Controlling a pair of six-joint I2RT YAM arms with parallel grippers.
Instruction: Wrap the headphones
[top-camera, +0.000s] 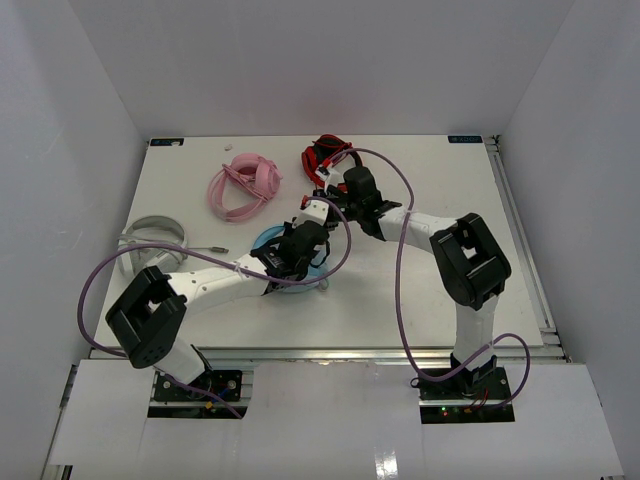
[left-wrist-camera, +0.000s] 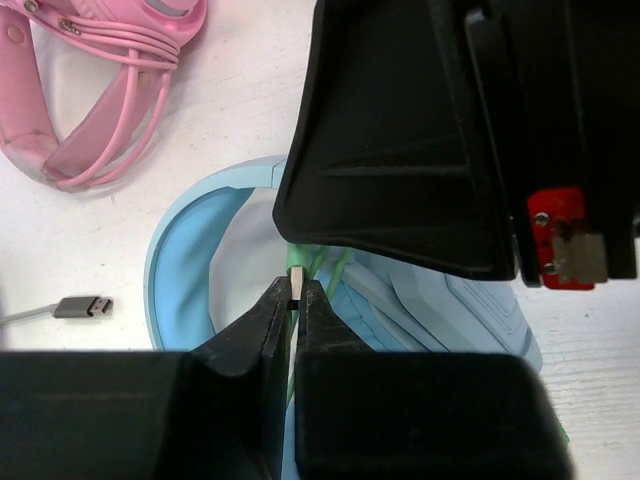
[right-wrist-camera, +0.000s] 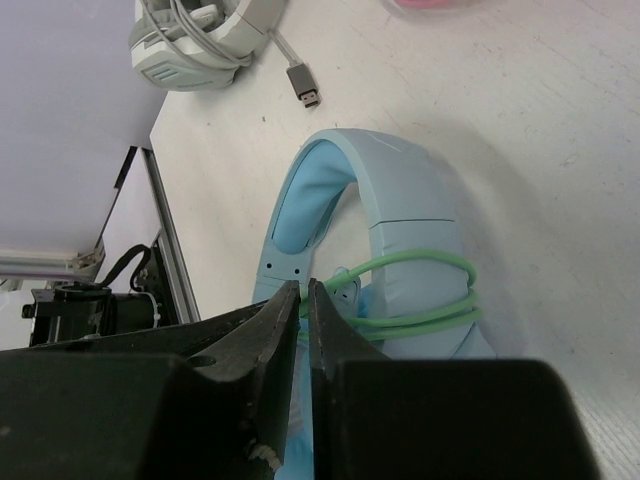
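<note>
The light blue headphones (top-camera: 268, 240) lie at the table's middle, mostly covered by both grippers. Their wide headband (right-wrist-camera: 410, 200) has the pale green cable (right-wrist-camera: 430, 265) looped round it a few times. My left gripper (left-wrist-camera: 294, 295) is almost closed, and the cable's metal plug tip (left-wrist-camera: 293, 280) sits pinched between its fingertips above the blue headband (left-wrist-camera: 175, 270). My right gripper (right-wrist-camera: 304, 292) is nearly closed on a strand of the green cable beside the headband's end. From above, the left gripper (top-camera: 298, 258) and right gripper (top-camera: 325, 222) meet over the headphones.
A pink headset (top-camera: 245, 185) lies behind and to the left. A grey-white headset (top-camera: 150, 245) sits at the left edge, its USB plug (left-wrist-camera: 82, 306) loose on the table. A red and black headset (top-camera: 330, 155) is at the back. The right arm's body (left-wrist-camera: 400, 130) hangs close above the left gripper.
</note>
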